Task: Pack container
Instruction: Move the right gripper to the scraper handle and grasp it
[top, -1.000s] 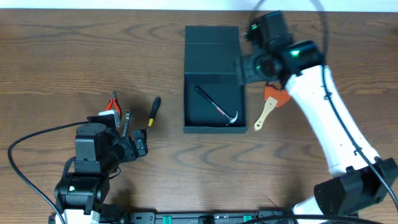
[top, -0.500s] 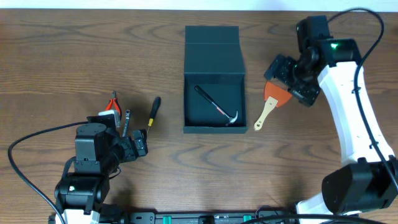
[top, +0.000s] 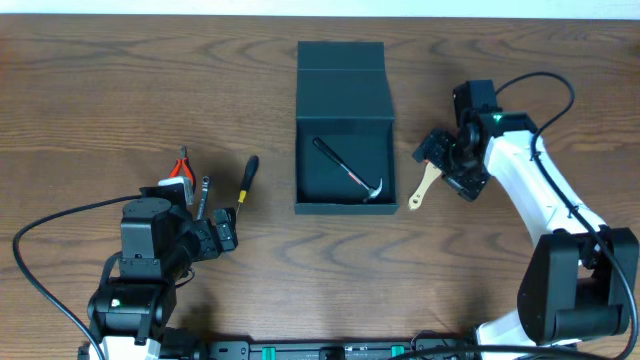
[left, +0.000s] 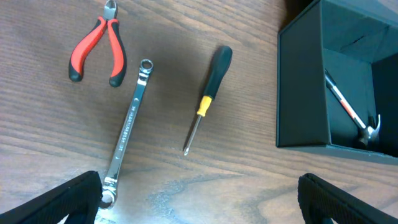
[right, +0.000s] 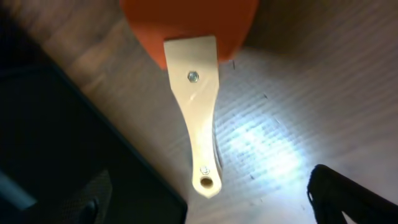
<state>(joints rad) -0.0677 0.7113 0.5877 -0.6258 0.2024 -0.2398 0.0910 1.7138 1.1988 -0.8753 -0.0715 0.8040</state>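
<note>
Bending low just right of the tabletop's middle, the right end effector (top: 447, 166) hangs open astride the scraper (right: 193, 93), beside the container (top: 343, 207) mid-tabletop; the left end effector (top: 228, 228) gapes open.

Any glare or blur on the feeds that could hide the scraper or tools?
Right wrist: a bright glare patch on the table beside the scraper handle, which is sharp; the box is nearly black. Left wrist: even light, wrench and screwdriver crisp. Overhead: evenly lit, no glare.

Matt container (top: 340, 70); wood-grain table (top: 120, 80); seemingly wooden scraper handle (right: 196, 124).
</note>
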